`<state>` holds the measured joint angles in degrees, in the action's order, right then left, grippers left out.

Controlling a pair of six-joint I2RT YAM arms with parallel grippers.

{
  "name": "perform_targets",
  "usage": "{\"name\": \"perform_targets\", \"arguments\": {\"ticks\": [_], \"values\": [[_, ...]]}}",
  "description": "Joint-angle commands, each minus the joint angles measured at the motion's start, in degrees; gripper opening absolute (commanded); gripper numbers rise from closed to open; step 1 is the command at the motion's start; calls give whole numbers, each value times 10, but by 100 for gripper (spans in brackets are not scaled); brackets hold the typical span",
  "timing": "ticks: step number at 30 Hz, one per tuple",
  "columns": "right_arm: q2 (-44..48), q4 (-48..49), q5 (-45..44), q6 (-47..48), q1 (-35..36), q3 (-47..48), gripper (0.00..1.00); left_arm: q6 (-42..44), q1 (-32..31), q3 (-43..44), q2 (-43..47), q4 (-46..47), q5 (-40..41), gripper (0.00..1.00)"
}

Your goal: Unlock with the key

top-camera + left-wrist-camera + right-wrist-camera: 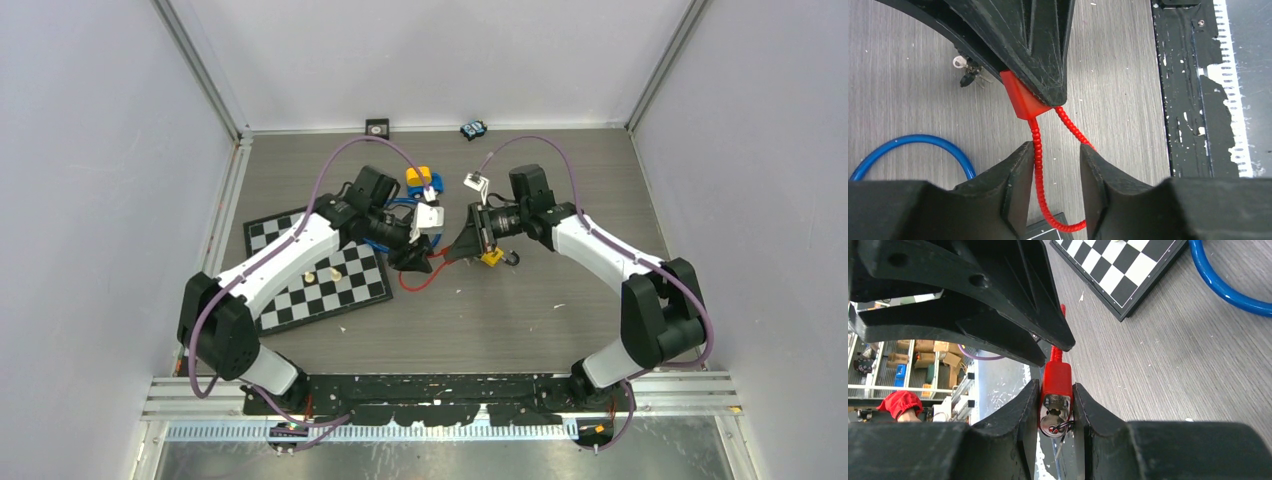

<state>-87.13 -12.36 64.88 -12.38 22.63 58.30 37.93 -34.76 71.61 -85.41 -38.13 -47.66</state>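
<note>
Right gripper [1055, 392] clamped on the red lock body [1056, 376], just beside the chessboard [300, 295]; left gripper [1057, 150] jaws apart, straddling the red cable [1036, 145] (not squeezing it).

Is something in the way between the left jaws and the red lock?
No. Only the red cable runs between the jaws of the left gripper, up to the red lock in the right gripper.

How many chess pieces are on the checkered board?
2. One chess piece and a second are side by side on the board, beside the left arm, which covers part of it; more may be hidden.
</note>
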Motion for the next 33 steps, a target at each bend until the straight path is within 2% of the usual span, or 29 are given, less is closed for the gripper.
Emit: {"name": "perform_targets", "arguments": {"ticks": [1,2,3,9,11,19,22,25,28,30,33], "values": [[25,50,23,-30,-6,-4,1,-22,-2,3,-6,22,-19,35],[26,56,22,-34,-6,-79,1,-28,-3,1,-8,29,-16,31],[25,61,21,-38,-7,-17,1,-32,-5,0,-10,36,-13,25],[25,91,11,-63,-8,-17,1,-42,-17,8,-32,50,1,3],[26,106,7,-74,-10,-21,1,-42,-25,8,-36,53,10,0],[26,185,5,-138,-28,-47,1,-55,-34,-20,-27,99,48,0],[26,186,3,-137,-29,-49,1,-65,-34,-28,-21,116,63,10],[25,186,2,-136,-31,-50,1,-79,-33,-33,-19,133,77,24],[26,186,2,-136,-32,-51,1,-82,-34,-35,-19,138,85,32],[25,186,1,-137,-33,-50,1,-82,-34,-36,-19,140,89,31],[24,186,-2,-136,-34,-52,1,-82,-34,-34,-19,141,87,18]]}}
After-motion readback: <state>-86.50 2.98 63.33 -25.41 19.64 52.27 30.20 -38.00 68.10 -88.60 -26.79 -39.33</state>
